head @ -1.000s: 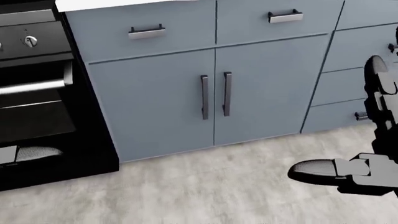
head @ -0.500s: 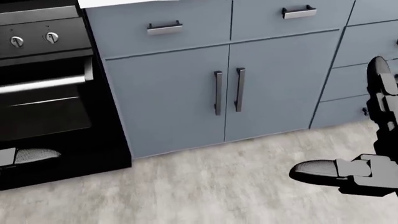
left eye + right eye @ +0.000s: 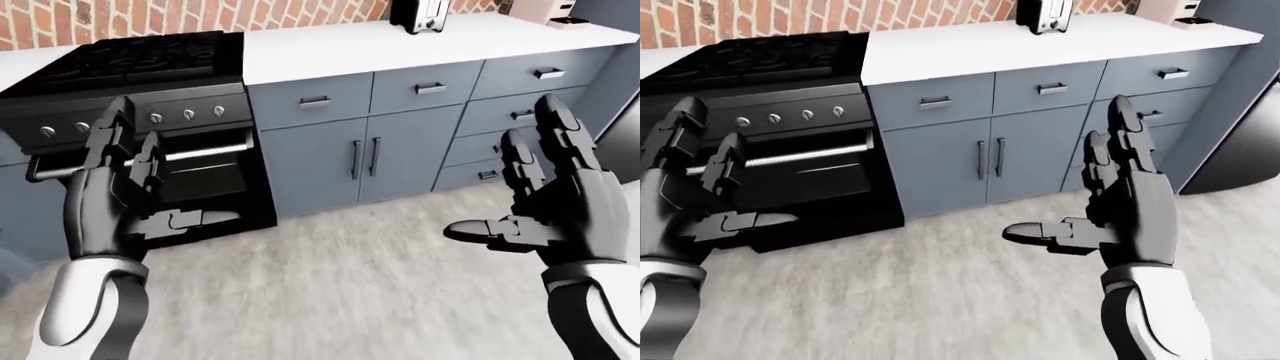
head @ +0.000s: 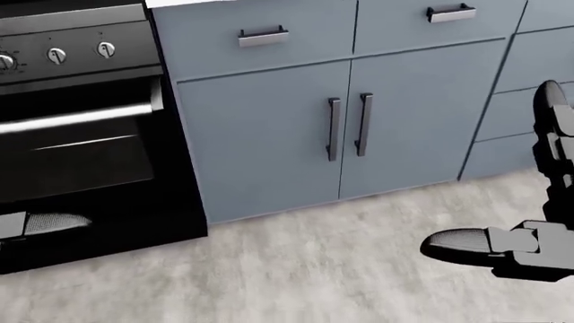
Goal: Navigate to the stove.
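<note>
The black freestanding stove with its row of silver knobs [image 3: 140, 127] stood at the upper left of the left-eye view, beside the blue-grey cabinets with 2 bar-handled doors [image 4: 345, 128]. It looked heavy, rigid and fixed, something to approach rather than lift; its long silver oven door handle [image 3: 170, 156] was the only likely grip. The left hand [image 3: 115, 199] and right hand [image 3: 550, 195] were raised with fingers spread, holding nothing. Against the head view 1 second earlier, the whole picture had shifted right, showing more stove: the camera moved.
</note>
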Robot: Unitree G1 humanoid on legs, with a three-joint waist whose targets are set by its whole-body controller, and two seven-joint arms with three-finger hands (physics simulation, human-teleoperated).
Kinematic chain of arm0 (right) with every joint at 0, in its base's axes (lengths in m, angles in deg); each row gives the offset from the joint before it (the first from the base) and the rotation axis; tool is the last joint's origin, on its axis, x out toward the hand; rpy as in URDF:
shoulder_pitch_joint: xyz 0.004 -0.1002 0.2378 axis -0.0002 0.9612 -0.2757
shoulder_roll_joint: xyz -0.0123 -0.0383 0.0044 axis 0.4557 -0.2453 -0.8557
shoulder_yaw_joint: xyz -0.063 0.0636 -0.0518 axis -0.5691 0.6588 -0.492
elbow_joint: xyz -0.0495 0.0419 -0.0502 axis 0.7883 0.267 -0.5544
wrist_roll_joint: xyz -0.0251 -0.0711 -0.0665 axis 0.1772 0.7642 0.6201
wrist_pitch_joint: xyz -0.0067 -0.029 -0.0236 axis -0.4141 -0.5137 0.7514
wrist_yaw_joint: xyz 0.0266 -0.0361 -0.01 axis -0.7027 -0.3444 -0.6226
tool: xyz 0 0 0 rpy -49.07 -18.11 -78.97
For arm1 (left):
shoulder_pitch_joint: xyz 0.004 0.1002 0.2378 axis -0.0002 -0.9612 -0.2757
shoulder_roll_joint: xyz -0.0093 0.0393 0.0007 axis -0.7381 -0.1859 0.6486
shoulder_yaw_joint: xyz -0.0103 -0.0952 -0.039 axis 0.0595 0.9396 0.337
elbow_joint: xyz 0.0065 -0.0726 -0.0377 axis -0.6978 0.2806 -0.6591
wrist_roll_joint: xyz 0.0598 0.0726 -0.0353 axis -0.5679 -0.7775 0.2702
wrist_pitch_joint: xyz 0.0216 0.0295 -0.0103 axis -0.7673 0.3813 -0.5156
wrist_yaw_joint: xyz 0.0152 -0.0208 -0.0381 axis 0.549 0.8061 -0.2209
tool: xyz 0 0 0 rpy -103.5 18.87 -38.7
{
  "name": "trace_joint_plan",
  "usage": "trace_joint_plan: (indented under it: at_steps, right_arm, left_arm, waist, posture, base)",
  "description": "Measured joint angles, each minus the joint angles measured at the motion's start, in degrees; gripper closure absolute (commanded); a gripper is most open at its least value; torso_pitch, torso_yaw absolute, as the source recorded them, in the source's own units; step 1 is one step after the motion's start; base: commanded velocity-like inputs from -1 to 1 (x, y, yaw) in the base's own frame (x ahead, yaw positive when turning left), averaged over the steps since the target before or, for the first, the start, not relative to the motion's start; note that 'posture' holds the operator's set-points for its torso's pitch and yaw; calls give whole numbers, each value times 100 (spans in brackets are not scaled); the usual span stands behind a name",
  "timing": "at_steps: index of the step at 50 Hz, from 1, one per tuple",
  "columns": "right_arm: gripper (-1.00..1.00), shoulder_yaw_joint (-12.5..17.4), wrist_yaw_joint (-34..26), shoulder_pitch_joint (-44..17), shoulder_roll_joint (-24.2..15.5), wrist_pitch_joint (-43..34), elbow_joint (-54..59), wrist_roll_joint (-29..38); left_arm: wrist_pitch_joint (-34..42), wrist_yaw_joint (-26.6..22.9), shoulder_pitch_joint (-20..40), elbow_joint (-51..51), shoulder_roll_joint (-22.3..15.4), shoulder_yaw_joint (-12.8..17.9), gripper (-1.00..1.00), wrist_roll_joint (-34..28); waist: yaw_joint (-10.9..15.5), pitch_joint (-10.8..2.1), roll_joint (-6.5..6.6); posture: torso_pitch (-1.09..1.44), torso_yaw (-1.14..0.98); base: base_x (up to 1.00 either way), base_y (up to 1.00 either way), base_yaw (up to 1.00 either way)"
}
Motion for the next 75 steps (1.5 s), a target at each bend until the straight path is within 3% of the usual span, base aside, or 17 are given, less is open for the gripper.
trace_joint_plan:
  at_steps: [4, 12, 18, 22, 25, 30, 38, 40, 44, 48, 51, 55, 63, 66, 69, 72, 75]
  right_arm:
    - [-100, -104, -45, 74, 47, -78, 19, -52]
    - [-100, -76, -35, 31, 36, 60, -60, 5]
    - [-100, -28, -11, 98, 31, -3, 102, 108]
    - [-100, -11, -33, 48, 23, 51, 4, 93]
    - [-100, 17, -33, 4, 11, 20, -19, 62]
    - [-100, -56, -60, 24, 43, -136, -3, -43]
    - [-100, -33, -14, -63, -8, -56, -75, -57]
    - [-100, 12, 0, -25, -22, -68, 9, -39]
    - [-100, 3, 28, 39, -10, -57, 86, 39]
    - [-100, -16, 0, 36, -6, 36, 42, 54]
    - [-100, -36, -16, 24, 25, 55, 50, 59]
    - [-100, -136, -74, 95, 62, -13, 77, 9]
    - [-100, -54, -68, 26, 40, 63, -41, 27]
    - [-100, 12, -35, 72, 34, 4, 23, 47]
    - [-100, 41, 2, 45, 18, -85, 62, 64]
    - [-100, 13, 1, 7, 2, -24, -3, 59]
    - [-100, -7, -14, 16, 0, 34, 30, 64]
  left_arm:
    - [58, 35, -110, 118, 23, 74, -100, -63]
    - [-38, -13, -70, 54, 9, 58, -100, -65]
    - [49, -52, -99, 111, 57, -45, -100, -11]
    - [-36, -39, -52, 46, 44, -12, -100, -40]
    - [-53, -36, -39, 27, 34, -20, -100, -41]
    - [92, 28, -80, 110, 25, 86, -100, -75]
    - [74, 23, 6, 8, -13, 56, -100, -21]
    - [77, 13, -28, 21, 45, -26, -100, -12]
    - [119, -25, -45, 86, 39, -67, -100, 8]
    - [6, -36, -38, 3, 38, -44, -100, -34]
    - [-13, -47, -21, 15, 12, -11, -100, -31]
    - [82, 10, -101, 96, 26, 91, -100, -75]
    - [-3, -22, -59, 38, 10, 56, -100, -64]
    - [77, -29, -85, 25, 69, -7, -100, -13]
    - [126, -42, -59, 70, 41, -23, -100, 17]
    - [76, -28, -14, 7, 22, 17, -100, 9]
    - [31, -21, -2, -22, 17, -5, -100, 12]
  waist:
    - [54, 55, -136]
    - [24, 27, -708]
    - [-8, -13, -636]
    - [-9, 49, -335]
    - [-16, -5, 27]
    - [52, 28, -154]
    - [29, 12, -742]
    - [-46, 37, -647]
    - [-8, -26, -633]
    - [-15, 61, -299]
    - [3, -2, -9]
    - [58, 48, -135]
    - [27, 25, -716]
    - [-44, 60, -649]
    - [-9, -14, -633]
    - [1, 32, -423]
    - [-32, 40, -102]
  posture:
    - [0, 0]
    - [0, 0]
    - [0, 0]
    - [0, 0]
    - [0, 0]
    - [0, 0]
    - [0, 0]
    - [0, 0]
    - [0, 0]
    - [0, 0]
    - [0, 0]
    - [0, 0]
    - [0, 0]
    - [0, 0]
    - [0, 0]
    - [0, 0]
    - [0, 0]
  base:
    - [0, 21, 0]
    - [0, 21, 0]
    - [0, 21, 0]
    - [0, 21, 0]
    - [0, 21, 0]
    - [0, 21, 0]
    - [0, 21, 0]
    - [0, 21, 0]
    - [0, 21, 0]
    - [0, 21, 0]
    - [0, 21, 0]
    - [0, 21, 0]
    - [0, 21, 0]
    - [0, 21, 0]
    - [0, 21, 0]
    - [0, 21, 0]
    - [0, 21, 0]
